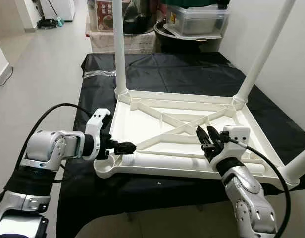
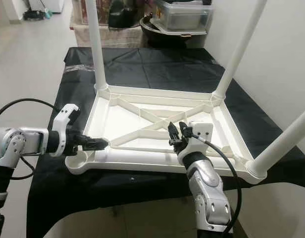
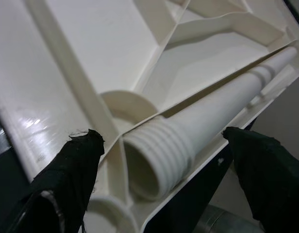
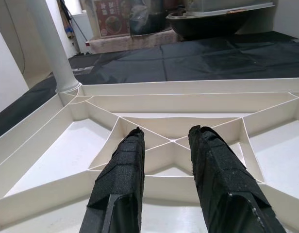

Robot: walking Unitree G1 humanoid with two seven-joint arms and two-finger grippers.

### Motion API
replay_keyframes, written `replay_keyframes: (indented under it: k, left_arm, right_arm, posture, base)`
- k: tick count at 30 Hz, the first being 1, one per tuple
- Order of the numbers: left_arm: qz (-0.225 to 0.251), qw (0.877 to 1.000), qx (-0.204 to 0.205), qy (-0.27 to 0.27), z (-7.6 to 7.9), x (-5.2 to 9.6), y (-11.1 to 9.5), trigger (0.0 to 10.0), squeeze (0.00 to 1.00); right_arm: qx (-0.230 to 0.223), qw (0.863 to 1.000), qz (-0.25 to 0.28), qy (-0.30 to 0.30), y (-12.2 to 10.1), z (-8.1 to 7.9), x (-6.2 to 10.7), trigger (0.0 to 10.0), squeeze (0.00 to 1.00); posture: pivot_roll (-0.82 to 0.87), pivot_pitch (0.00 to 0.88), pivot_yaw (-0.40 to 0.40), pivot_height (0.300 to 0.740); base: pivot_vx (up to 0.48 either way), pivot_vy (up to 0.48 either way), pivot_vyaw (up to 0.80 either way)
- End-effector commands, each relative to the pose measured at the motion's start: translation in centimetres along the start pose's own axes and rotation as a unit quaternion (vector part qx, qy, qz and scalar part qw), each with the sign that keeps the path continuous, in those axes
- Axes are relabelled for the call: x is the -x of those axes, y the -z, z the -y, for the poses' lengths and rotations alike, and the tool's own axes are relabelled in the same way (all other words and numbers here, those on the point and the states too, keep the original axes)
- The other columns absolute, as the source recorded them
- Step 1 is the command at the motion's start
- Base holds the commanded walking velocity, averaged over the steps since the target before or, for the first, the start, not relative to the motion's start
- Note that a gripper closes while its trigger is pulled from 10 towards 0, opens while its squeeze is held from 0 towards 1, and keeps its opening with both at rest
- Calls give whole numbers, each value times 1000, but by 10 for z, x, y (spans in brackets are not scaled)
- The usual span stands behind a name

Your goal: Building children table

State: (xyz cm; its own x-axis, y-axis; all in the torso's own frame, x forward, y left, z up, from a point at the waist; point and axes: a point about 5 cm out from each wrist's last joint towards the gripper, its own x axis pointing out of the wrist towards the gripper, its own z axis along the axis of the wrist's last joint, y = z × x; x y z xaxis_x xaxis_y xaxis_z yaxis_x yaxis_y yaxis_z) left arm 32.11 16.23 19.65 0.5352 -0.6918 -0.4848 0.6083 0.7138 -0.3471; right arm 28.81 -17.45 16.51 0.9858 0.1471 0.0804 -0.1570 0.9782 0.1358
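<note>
you're looking at a black cloth (image 1: 182, 74) spread over a low surface, and on it the white plastic table top (image 1: 142, 111) lies upside down, ribbed underside up. three legs already stand in its corner sockets: one at the far left corner (image 1: 120, 49), one at the far right corner (image 1: 264, 52), and one at the near right corner (image 2: 286, 141). the near left socket (image 1: 104, 167) has no leg in it.

the loose leg (image 1: 177, 161) lies flat inside the tray, along the near rim, its threaded end (image 3: 157, 155) pointing toward that open socket and resting just beside it.

your left gripper (image 1: 124, 147) reaches in from the left at the near left corner. its fingers (image 3: 72, 165) are spread wide, one on each side of the threaded end, and neither pad touches the leg in the left wrist view.

your right gripper (image 1: 207, 138) hovers over the middle of the underside, above the crossing ribs (image 4: 174, 141), just behind the loose leg. its fingers (image 4: 125, 160) are parted with a narrow gap and hold nothing.

beyond the cloth you can see a dark basin (image 1: 184, 37) with a clear lidded box (image 1: 199, 20) on top.
</note>
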Motion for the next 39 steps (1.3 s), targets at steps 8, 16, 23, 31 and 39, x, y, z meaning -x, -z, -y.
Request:
replay_keyframes:
  k: [8, 16, 23, 31, 39]
  left_arm:
    - [-23, 999, 35, 28, 8, -7, 2, 10000, 0]
    - [-35, 998, 45, 40, 10, -4, -5, 10000, 0]
    - [-54, 996, 57, 44, 11, -7, 2, 10000, 0]
    - [-67, 994, 75, 51, 13, -11, 8, 10000, 0]
    - [-75, 990, 96, 70, 17, -22, 16, 10000, 0]
  right_arm:
    - [-6, 1000, 1, 7, 2, 3, 0, 10000, 0]
    - [-11, 1000, -3, 13, 6, 4, 0, 10000, 0]
    - [-12, 1000, -2, 16, 6, 5, 0, 10000, 0]
    - [-8, 1000, 0, 21, 5, 8, 2, 10000, 0]
    - [-7, 1000, 1, 23, 4, 9, 2, 10000, 0]
  posture:
    - [118, 73, -103, 740]
    - [126, 65, -93, 740]
    - [121, 64, -91, 740]
    - [118, 62, -90, 740]
    - [109, 59, -90, 740]
  base:
    - [0, 0, 0]
    - [0, 0, 0]
    - [0, 0, 0]
    - [0, 0, 0]
    - [0, 0, 0]
